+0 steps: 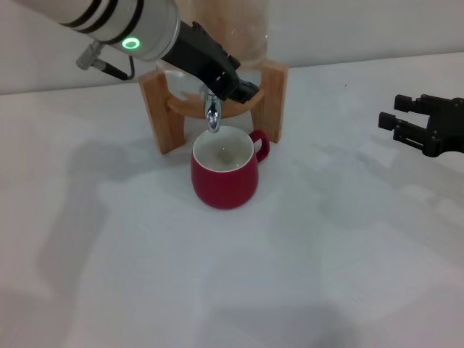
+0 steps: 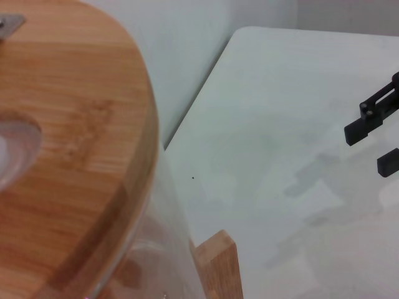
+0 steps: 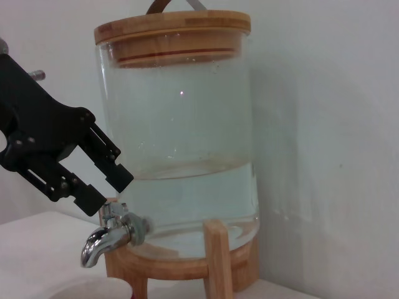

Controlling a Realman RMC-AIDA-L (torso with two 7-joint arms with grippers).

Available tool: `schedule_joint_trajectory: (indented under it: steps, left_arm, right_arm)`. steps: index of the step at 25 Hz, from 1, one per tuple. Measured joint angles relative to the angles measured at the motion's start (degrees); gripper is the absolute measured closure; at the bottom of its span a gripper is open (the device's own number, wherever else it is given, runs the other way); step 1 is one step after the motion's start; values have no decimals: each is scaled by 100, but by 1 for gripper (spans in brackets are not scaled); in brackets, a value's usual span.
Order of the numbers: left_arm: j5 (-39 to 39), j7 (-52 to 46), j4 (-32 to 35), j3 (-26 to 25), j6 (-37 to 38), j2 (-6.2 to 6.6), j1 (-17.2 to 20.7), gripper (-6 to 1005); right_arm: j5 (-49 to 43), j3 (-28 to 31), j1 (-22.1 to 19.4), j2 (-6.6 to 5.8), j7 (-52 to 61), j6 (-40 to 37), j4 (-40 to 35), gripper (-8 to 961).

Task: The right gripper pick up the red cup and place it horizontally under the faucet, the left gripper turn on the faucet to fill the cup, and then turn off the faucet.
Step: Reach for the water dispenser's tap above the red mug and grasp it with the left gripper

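The red cup (image 1: 225, 176) stands upright on the white table, right under the spout of the chrome faucet (image 1: 212, 116). The faucet sticks out of the glass dispenser jar (image 3: 181, 131) on its wooden stand (image 1: 163, 109). My left gripper (image 1: 245, 88) reaches in from the upper left, its tips just above the faucet's lever. In the right wrist view the left gripper (image 3: 111, 190) has its two fingers apart with a gap between them, over the faucet (image 3: 109, 240). No stream of water shows. My right gripper (image 1: 391, 111) is open and empty at the far right, away from the cup.
The jar is about half full of water under a wooden lid (image 2: 68, 143). The right gripper also shows in the left wrist view (image 2: 373, 148) over the table. The table's back edge meets a white wall behind the stand.
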Motion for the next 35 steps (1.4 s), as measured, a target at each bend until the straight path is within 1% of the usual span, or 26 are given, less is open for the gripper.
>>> schedule_joint_trajectory:
  steps: [35]
  left_arm:
    - [-67, 65, -153, 85, -1, -8, -8, 496]
  right_arm:
    - [0, 19, -8, 0, -6, 0, 0, 485]
